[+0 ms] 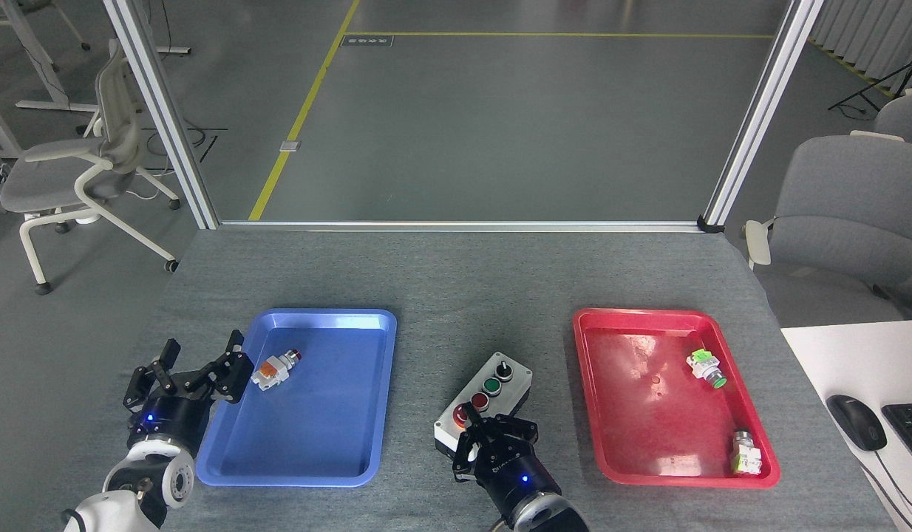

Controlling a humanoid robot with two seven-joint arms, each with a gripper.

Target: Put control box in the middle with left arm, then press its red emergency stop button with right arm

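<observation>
The elongated light-grey control box (pixel 493 395) lies on the grey table (pixel 463 281), between blue tray (pixel 352 473) and red tray (pixel 585 347). The right gripper (pixel 491 442), fingers bunched together, covers its big red emergency stop button (pixel 462 418). The left gripper (pixel 194 368) hangs splayed beside the blue tray.

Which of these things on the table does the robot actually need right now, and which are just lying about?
Needed:
control box
red emergency stop button
right gripper
left gripper

Lying about:
blue tray with a white-and-orange part
red tray with two green-and-white parts
mouse
</observation>
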